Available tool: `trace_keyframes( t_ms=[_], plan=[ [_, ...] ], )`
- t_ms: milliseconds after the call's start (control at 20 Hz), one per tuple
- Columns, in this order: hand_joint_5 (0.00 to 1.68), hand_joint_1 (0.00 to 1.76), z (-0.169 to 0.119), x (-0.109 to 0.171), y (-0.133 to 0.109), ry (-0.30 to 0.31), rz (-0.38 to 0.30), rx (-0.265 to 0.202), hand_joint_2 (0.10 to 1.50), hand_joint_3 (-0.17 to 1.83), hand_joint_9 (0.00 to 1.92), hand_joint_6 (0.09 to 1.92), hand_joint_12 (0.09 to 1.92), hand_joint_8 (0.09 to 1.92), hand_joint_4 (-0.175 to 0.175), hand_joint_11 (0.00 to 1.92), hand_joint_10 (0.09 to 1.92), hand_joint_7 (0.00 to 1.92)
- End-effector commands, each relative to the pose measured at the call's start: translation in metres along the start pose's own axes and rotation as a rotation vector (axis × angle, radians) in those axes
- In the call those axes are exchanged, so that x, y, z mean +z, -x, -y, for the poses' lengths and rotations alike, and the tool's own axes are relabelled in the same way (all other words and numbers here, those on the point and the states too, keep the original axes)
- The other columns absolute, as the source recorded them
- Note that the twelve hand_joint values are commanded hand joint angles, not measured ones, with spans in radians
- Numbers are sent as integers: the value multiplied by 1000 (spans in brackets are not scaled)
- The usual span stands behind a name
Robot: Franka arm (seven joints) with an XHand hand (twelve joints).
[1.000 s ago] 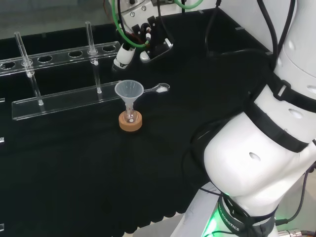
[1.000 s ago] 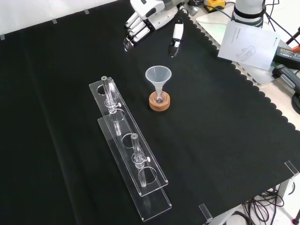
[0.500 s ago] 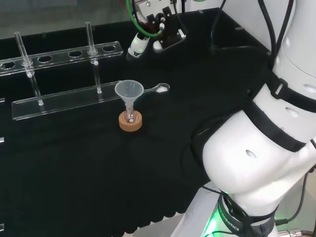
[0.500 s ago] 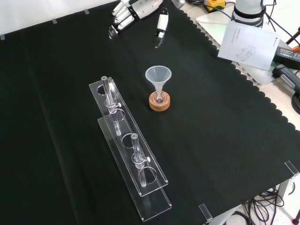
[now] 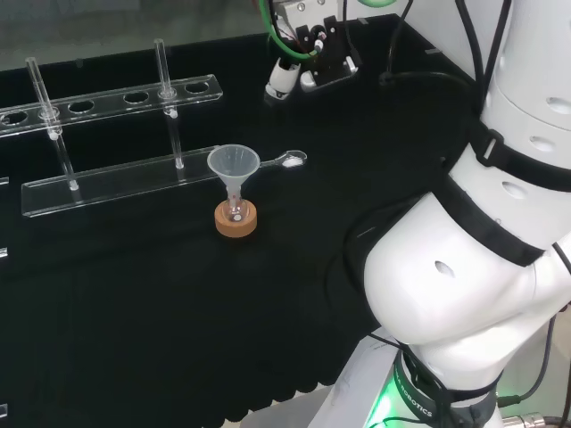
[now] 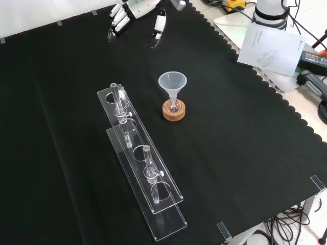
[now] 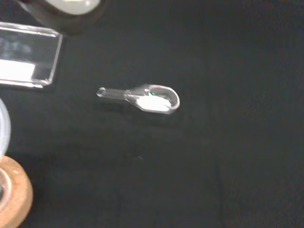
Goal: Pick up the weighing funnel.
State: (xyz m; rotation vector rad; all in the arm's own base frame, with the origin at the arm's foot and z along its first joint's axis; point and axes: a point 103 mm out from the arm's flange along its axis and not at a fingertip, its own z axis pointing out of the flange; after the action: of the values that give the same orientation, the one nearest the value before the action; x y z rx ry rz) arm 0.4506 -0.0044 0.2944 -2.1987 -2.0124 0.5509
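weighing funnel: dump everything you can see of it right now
The small clear scoop-shaped weighing funnel looks like glass or plastic: a rounded bowl narrowing into a short tubular stem, with something white in the bowl. It lies flat on the black cloth, in the head view just right of the big cone-shaped funnel, stem toward it. Only the cloth touches it; the clear rack ends apart from it, and the black and white hand hovers open farther off.

Clear weighing funnel (image 7: 142,99) flat, seemingly part-filled
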Motion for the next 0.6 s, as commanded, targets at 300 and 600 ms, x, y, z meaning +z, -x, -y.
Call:
trace_keyframes(
  t_ms=[300,600],
  plan=[
    [438,853,-73,56,35,-38,-50,-27,683,363,648,87,1343,655,-16,411,550,358],
    [473,847,-96,82,36,-52,-69,-80,651,430,687,87,1335,655,-12,452,538,390]
  ],
)
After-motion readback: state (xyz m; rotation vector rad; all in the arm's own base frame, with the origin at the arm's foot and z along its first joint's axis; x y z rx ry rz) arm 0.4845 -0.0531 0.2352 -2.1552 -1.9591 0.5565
